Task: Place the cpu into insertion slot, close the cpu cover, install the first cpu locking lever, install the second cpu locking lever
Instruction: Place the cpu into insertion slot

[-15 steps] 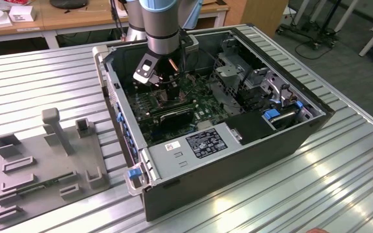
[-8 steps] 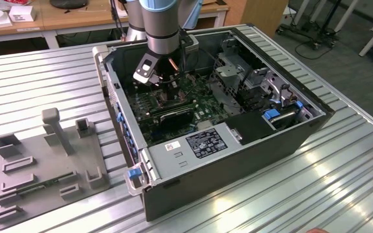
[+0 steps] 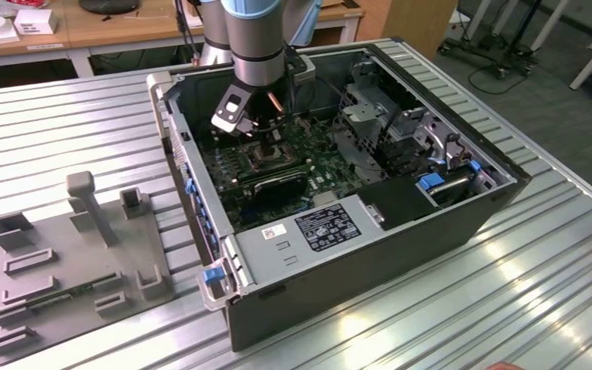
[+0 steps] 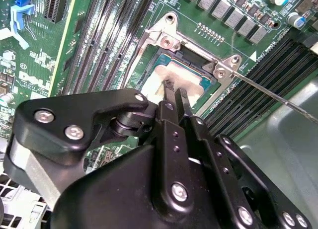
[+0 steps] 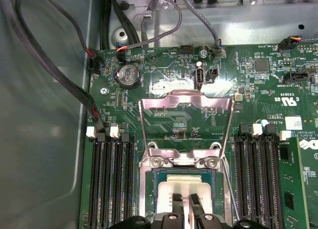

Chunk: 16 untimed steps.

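Exterior view first: my arm reaches straight down into an open computer case [image 3: 481, 212] that lies on its side on the ribbed metal tabletop [image 3: 70, 131], with my hand [image 3: 265, 142] low over the green motherboard [image 3: 322, 150]. A grey fixture plate [image 3: 65, 266] with upright blocks sits on the tabletop toward the exterior view's left, well apart from the case. Both wrist views show the cpu [image 5: 186, 184] lying flat inside the insertion slot [image 5: 148, 189], its pale face catching the light, with banks of long black memory slots [image 5: 107, 184] running along either side of the socket. The cpu cover [image 5: 186, 96] is swung open on its hinge and stands away from the socket, and the green board shows through its square window. A locking lever [image 4: 271, 94], a thin metal rod, runs off from the socket's corner tab across the memory slots. My hand [image 5: 186, 198] hangs directly above the cpu, its two black fingers [image 4: 170, 92] drawn nearly together with only a slim gap between them and nothing gripped there. The tips look to be at the chip's face, though I cannot tell whether they touch it or sit just above.
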Available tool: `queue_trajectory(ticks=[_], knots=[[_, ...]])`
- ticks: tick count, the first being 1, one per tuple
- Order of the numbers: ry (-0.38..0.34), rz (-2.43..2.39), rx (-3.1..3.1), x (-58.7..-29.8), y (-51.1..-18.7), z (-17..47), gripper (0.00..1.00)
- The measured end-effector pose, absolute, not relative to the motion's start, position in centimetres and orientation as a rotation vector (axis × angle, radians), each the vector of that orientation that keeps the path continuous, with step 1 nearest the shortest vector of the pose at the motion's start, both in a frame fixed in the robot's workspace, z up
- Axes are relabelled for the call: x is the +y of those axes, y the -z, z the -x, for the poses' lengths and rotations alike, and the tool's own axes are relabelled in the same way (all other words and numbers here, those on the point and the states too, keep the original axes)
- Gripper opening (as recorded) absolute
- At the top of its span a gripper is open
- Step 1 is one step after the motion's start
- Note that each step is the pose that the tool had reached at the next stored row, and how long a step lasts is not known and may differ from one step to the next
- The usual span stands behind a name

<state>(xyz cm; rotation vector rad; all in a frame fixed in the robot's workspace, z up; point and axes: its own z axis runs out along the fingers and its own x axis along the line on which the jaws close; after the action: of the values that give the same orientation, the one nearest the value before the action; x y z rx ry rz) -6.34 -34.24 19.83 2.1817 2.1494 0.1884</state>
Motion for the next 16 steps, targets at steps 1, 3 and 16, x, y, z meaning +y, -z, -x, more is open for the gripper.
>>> queue_trajectory(ticks=[1,3,16], knots=[[-0.188,-2.182,2.149,-34.24,-19.82,6.34,0.18],[-0.188,-2.182,2.149,-34.24,-19.83,6.34,0.18],[-0.174,-2.192,2.153,-34.24,-20.69,6.33,0.18]])
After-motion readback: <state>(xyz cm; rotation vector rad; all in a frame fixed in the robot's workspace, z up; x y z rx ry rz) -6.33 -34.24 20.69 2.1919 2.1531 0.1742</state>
